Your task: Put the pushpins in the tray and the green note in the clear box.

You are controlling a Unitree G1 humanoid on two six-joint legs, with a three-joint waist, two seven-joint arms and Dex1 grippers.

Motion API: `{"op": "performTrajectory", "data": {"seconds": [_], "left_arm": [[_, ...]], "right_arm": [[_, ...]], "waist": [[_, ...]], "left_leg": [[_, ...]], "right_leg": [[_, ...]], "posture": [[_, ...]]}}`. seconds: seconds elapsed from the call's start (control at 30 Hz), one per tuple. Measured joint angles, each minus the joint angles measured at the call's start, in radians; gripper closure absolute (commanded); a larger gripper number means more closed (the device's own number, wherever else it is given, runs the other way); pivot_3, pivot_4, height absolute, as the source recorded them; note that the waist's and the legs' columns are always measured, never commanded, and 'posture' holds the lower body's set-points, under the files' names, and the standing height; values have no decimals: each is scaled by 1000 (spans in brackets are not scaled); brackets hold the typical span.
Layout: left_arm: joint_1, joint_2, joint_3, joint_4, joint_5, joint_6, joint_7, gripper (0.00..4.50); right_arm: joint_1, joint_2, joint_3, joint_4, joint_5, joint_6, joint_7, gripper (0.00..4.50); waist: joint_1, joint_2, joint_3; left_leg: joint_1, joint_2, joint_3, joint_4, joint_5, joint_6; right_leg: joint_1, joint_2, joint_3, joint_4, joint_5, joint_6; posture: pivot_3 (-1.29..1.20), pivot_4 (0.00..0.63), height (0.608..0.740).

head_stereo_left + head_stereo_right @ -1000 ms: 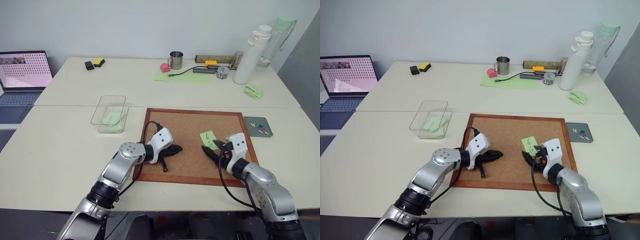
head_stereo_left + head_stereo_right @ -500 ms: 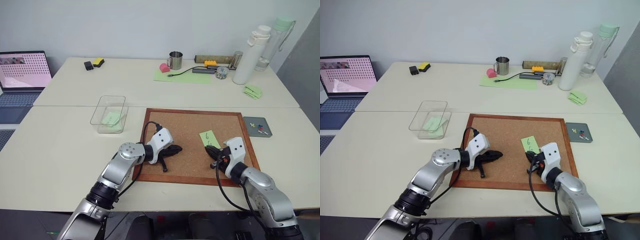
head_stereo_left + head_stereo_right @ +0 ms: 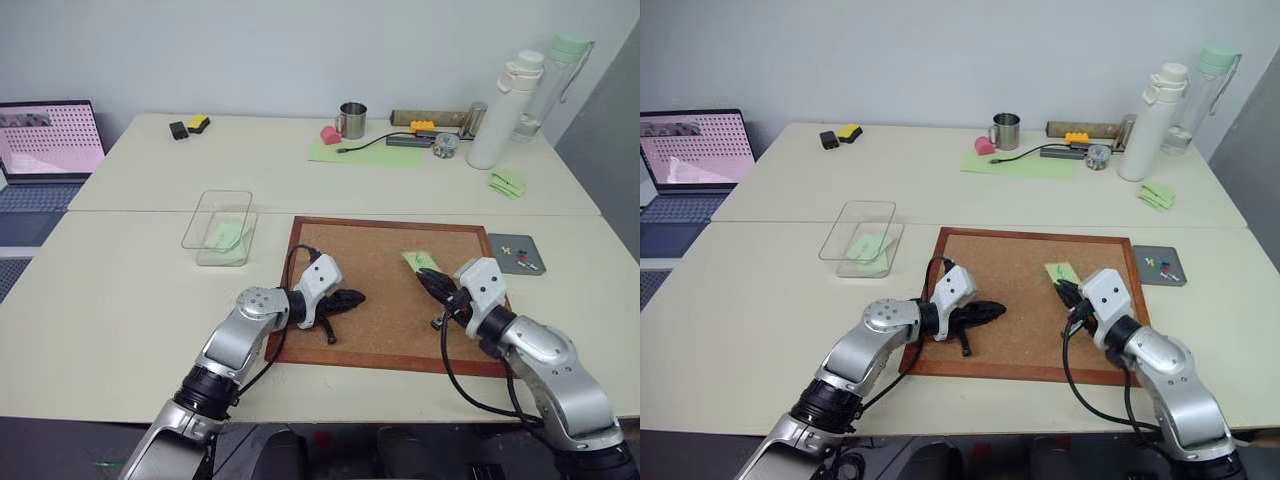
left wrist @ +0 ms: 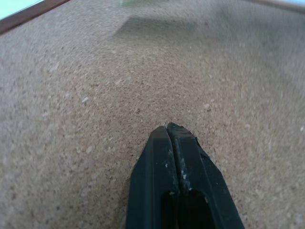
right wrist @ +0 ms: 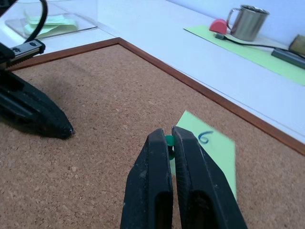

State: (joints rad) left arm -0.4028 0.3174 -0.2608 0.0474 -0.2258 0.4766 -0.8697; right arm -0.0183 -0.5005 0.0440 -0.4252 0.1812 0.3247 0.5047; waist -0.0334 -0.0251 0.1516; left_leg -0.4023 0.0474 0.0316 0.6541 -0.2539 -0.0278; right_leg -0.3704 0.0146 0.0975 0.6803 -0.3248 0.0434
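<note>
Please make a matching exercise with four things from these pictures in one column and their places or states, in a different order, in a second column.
Things:
1. green note
2. right gripper
3. tray
4. clear box

Places or states:
A. on the table, to the left of the cork board
B. lifted off the cork board
C. shut on a green pushpin
D. on the table, to the right of the cork board

Pairs: 1-B, 2-C, 3-D, 4-A

A cork board lies on the table. A box sits just left of it and a tray just right. A note is above the board's right half.
</note>
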Motion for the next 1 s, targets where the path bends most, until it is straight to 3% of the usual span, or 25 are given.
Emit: {"op": "performTrajectory", "data": {"seconds": [0.13, 0.33, 0.7, 1.0], "left_arm": [[-10, -104, 161, -48, -269, 294, 31, 3294], [-111, -223, 456, -92, -639, 654, 230, 2127], [-102, -344, 621, -63, -878, 861, 508, 68], [-106, -387, 640, -13, -912, 779, 620, 68]], "right_arm": [[-1, -1, 1, 1, -9, -24, 6, 4500], [-10, -2, 19, -42, -46, -34, 9, 4500], [-58, 12, 21, -85, -73, -33, 2, 4500], [-120, 23, 60, -124, -80, -34, 18, 4500]], "waist": [[2, 0, 1], [2, 0, 1], [5, 0, 1], [5, -1, 1]], "left_leg": [[-9, 0, -3, 6, 0, 0], [-12, -1, -8, 9, 0, 0], [-12, -2, -10, 9, 0, -1], [-12, -2, -10, 9, 2, -3]], "right_leg": [[-5, 0, -2, 1, 0, 0], [-6, -1, -4, 1, 0, 0], [-5, -1, -5, 1, 0, 0], [-4, -1, -5, 1, 0, 0]], "posture": [[0, 150, 740], [0, 150, 740], [0, 150, 740], [0, 150, 740]]}}
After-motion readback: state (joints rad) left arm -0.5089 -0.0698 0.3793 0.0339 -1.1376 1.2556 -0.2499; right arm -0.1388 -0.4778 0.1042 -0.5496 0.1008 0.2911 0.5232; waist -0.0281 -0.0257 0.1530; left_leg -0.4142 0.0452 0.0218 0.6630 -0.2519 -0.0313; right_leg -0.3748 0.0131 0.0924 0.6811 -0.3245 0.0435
